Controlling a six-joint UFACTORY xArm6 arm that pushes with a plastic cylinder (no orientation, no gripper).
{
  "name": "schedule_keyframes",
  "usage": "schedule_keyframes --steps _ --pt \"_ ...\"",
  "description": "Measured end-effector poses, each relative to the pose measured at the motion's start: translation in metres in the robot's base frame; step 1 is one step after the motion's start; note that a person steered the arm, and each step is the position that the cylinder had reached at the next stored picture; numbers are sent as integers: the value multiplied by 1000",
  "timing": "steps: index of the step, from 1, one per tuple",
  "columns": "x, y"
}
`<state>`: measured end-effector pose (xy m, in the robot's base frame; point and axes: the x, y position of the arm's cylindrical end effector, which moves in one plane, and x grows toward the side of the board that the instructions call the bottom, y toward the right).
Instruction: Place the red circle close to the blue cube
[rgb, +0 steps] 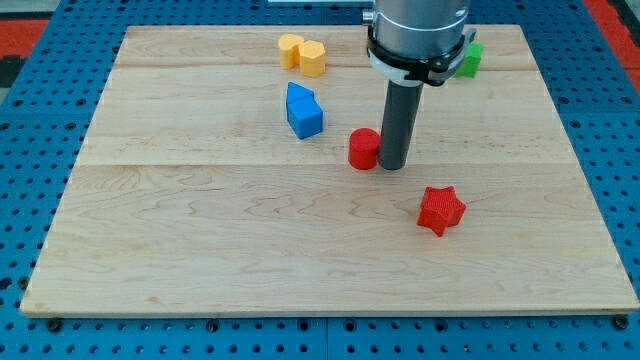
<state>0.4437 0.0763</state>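
Observation:
The red circle (362, 149) lies near the middle of the wooden board (200, 240). My tip (391, 165) stands right beside it on the view's right, touching or nearly touching it. The blue cube (306, 119) sits up and to the view's left of the red circle, with a small gap between them. A second blue block (297, 96) touches the cube's upper left side.
A red star (441, 209) lies to the lower right of my tip. Two yellow blocks (302, 53) sit together near the view's top. A green block (470, 59) is partly hidden behind the arm at the top right.

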Motion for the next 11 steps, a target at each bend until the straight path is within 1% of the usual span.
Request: schedule_keyframes --steps 1,2,4,5,6,8,9,10,11 --pt "23 0" --pt "32 0" --pt "32 -3" --pt "32 -16" --pt "14 -33" --pt "-18 -25" --pt "-35 -17" --pt "-44 17" --pt "-68 -13"
